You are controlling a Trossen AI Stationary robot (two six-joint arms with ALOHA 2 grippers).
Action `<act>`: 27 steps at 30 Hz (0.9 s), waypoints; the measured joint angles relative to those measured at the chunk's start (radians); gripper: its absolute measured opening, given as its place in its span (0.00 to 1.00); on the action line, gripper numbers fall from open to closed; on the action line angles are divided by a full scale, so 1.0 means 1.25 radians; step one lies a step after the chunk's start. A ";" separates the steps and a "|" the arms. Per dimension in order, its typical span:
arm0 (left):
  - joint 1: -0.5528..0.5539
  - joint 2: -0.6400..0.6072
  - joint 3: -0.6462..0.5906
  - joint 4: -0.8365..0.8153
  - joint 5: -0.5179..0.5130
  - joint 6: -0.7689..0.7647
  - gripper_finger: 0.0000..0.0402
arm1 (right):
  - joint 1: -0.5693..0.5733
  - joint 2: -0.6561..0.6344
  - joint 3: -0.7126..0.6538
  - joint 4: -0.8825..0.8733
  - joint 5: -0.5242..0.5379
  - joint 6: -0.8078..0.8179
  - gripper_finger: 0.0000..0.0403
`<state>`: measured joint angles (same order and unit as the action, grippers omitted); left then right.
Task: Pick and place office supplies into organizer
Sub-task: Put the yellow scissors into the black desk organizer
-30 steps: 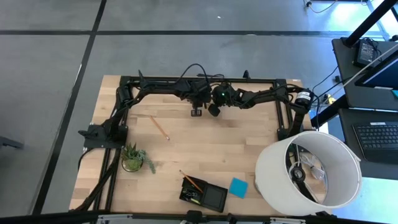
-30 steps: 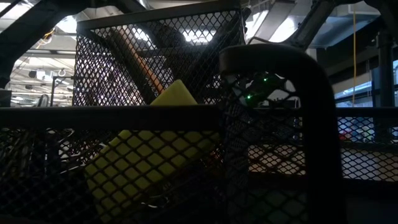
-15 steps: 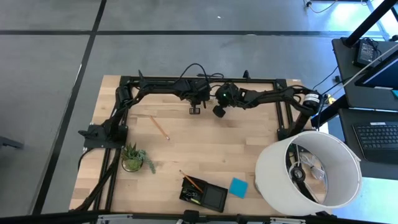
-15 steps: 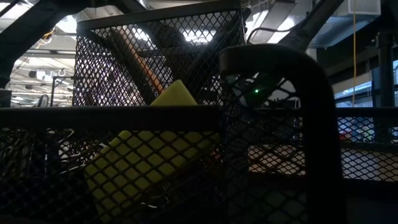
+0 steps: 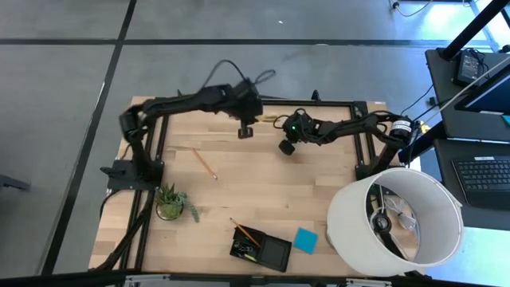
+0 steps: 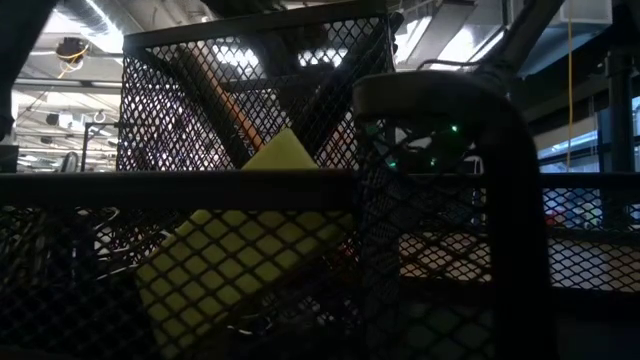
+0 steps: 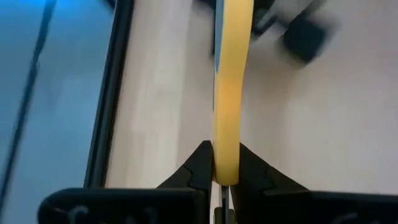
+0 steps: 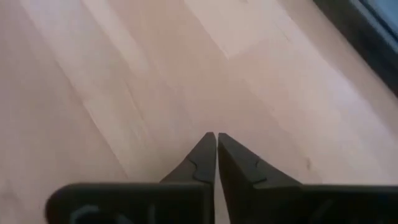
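Yellow scissors (image 7: 227, 93) pinched in left claw (image 7: 224, 167), plant (image 5: 170, 201) w/ pencil (image 5: 205, 163) nearby.

You saw: scissors handle (image 7: 226, 93) yellow | note pad (image 5: 305, 240) bright blue | organizer (image 5: 263, 251) black mesh | lampshade (image 5: 398, 211) white

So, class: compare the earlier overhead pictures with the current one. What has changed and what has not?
The left gripper, shut on the yellow scissors, rose away from the table, and the right gripper drifted slightly to the right, shut and empty. The pencil, plant, organizer and blue pad stayed put.
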<state>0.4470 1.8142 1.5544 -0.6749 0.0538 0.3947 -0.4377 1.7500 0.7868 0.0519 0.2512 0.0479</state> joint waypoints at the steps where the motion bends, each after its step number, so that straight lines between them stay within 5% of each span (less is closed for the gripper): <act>1: 0.001 -0.022 0.000 0.003 0.037 0.000 0.06 | 0.000 0.000 -0.010 0.010 0.000 0.002 0.05; 6: -0.013 -0.128 -0.055 0.104 0.228 -0.005 0.06 | 0.002 -0.003 -0.027 0.032 -0.004 0.015 0.05; 11: -0.037 -0.255 -0.222 0.370 0.368 -0.046 0.06 | 0.005 -0.001 -0.029 0.020 0.004 0.023 0.05; 18: -0.068 -0.373 -0.473 0.678 0.360 -0.166 0.06 | 0.019 -0.001 -0.029 0.017 0.000 0.022 0.05; 27: -0.185 -0.380 -0.722 1.201 0.356 -0.256 0.06 | 0.020 -0.001 -0.029 0.017 -0.030 0.044 0.05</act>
<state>0.2153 1.3388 0.6521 0.8257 0.4988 0.0752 -0.4129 1.7493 0.7506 0.0735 0.2131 0.1032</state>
